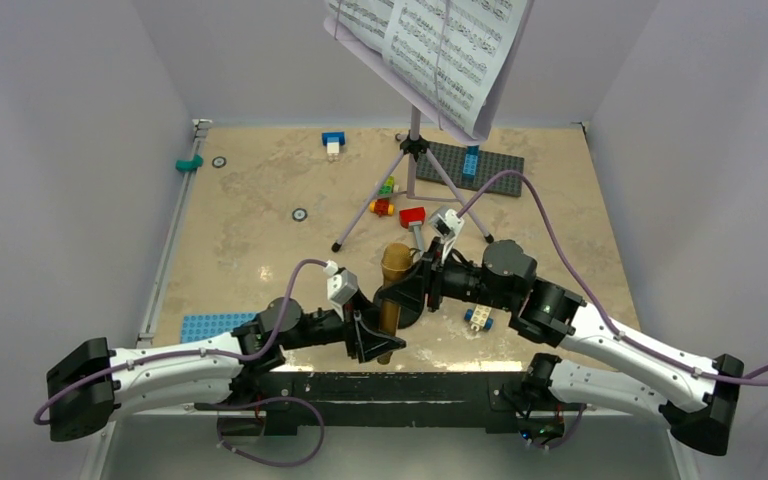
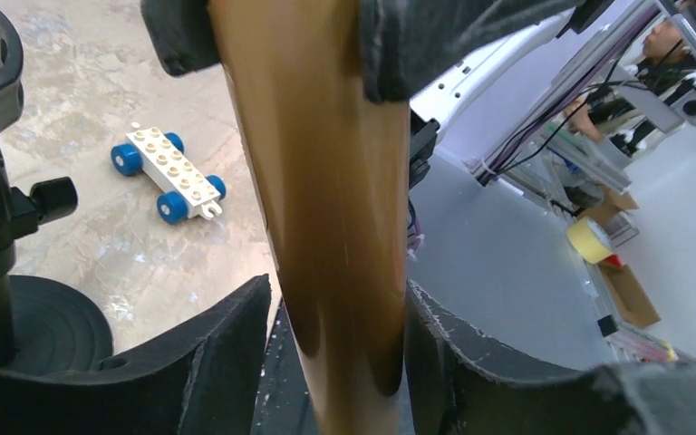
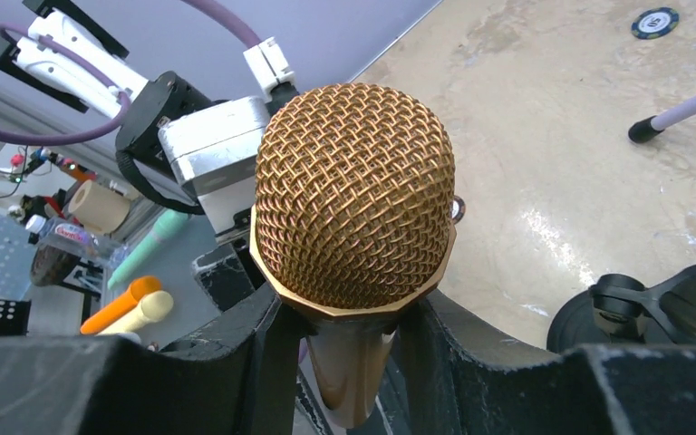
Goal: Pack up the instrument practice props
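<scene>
— Over the near part of the table (image 1: 260, 230), your right gripper (image 3: 349, 344) clamps the gold microphone (image 3: 353, 190) under its mesh head. Your left gripper (image 2: 340, 362) brackets the handle lower down; I can't tell if it bites.
— Risk?
— Let go right too soon and it could drop onto the table. The mic stand (image 2: 50, 331) crowds you just beside; upward is free.

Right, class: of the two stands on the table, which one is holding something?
The tall lavender tripod music stand, with sheet-music pages on its desk. The small black mic stand has an empty clip.
</scene>
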